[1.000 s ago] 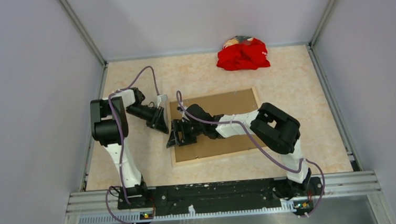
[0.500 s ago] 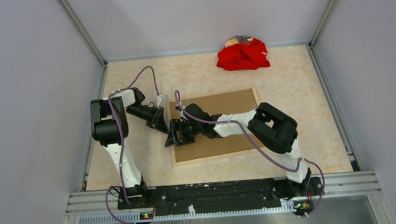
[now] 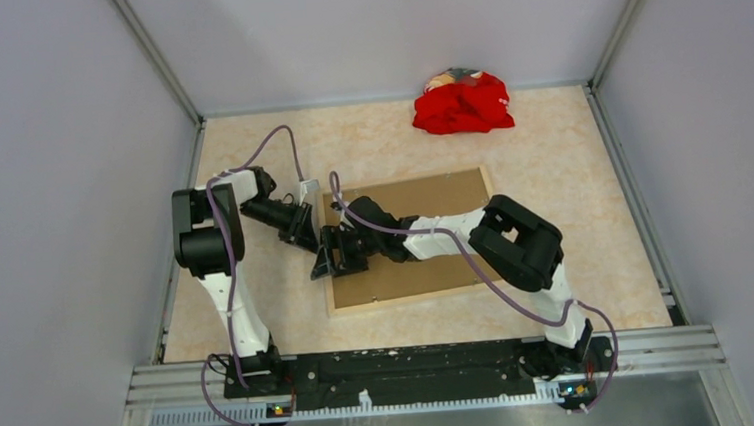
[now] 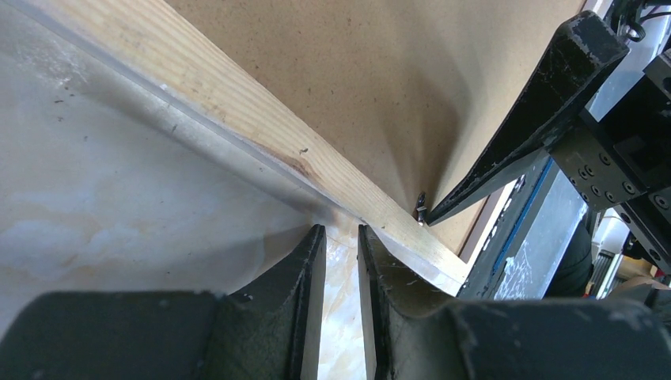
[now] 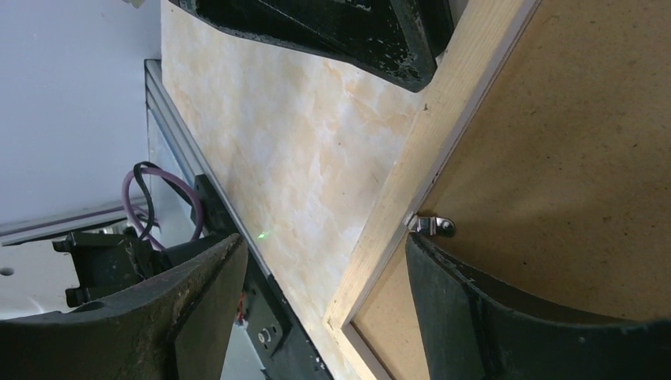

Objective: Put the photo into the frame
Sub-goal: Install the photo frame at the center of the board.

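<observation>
Left arm (image 3: 226, 284): upright from its base, elbow folded, forearm reaching rightward and down.
Left end effector (image 4: 340, 237): fingers drawn to a narrow slit.
Right arm (image 3: 521, 248): bent, forearm stretched leftward, low.
Right end effector (image 5: 324, 261): fingers spread wide, close beside the left one's tips.

We find the desk (image 3: 597, 258) bare to the right of the frame (image 3: 409, 299) and along its near side, with room there for a hand to pass. A red cloth (image 3: 462, 105) lies beyond the frame's far right corner, well apart from it. The frame's left rail is crowded. The left gripper (image 3: 309, 240) sits just outside it, jaws a narrow slit apart. The right gripper (image 3: 329, 266) straddles it with jaws wide, its arm lying across the brown board (image 3: 398, 277). Walls (image 3: 51, 196) shut in the desk on three sides.
</observation>
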`<state>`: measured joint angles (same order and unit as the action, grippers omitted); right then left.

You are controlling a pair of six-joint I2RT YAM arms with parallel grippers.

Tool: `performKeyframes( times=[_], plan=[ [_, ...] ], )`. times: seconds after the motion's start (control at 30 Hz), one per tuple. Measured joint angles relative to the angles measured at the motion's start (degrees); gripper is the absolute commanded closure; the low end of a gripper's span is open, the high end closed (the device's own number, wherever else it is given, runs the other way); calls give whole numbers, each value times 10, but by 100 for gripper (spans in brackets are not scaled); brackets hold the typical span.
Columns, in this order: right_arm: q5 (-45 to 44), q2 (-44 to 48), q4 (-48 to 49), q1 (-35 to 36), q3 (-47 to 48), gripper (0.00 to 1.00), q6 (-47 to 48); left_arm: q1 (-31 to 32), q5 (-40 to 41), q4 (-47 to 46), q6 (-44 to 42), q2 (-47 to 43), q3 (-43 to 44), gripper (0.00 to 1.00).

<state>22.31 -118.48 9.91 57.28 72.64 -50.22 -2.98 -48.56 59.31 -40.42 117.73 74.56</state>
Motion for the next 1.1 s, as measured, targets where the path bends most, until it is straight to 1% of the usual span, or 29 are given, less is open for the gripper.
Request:
performKeyframes(
  times=[0.37, 0.57, 0.63, 0.7, 0.77, 0.83, 0.9, 0.93, 0.97, 1.0, 1.07, 1.1],
  plan=[
    [-6, -12, -4, 1, 21, 26, 5, 0, 0, 0, -2, 0, 0, 72],
    [-12, -11, -16, 1, 29, 25, 38, -9, 0, 4, -3, 0, 2, 67],
    [-15, -4, -22, 0, 29, 22, 63, -17, 3, 7, -6, 0, 10, 65],
    [-14, 12, -36, -3, 29, 17, 90, -32, 7, 9, -11, 0, 21, 64],
    [-7, 36, -55, -8, 28, 16, 127, -50, 11, 11, -17, 0, 34, 64],
    [-1, 70, -91, -13, 28, 16, 183, -66, 18, 12, -23, -2, 40, 64],
    [-3, 109, -140, -17, 28, 14, 249, -79, 27, 15, -30, -7, 40, 61],
    [-9, 128, -166, -17, 27, 13, 284, -84, 32, 16, -33, -11, 40, 56],
    [-17, 147, -188, -18, 23, 13, 317, -88, 36, 18, -36, -17, 40, 46],
    [-27, 166, -207, -18, 15, 14, 349, -90, 40, 18, -40, -26, 38, 43],
    [-54, 206, -245, -17, -16, 15, 414, -92, 45, 19, -49, -47, 31, 41],
    [-64, 219, -261, -16, -30, 16, 437, -92, 47, 20, -52, -60, 26, 37]
  ],
)
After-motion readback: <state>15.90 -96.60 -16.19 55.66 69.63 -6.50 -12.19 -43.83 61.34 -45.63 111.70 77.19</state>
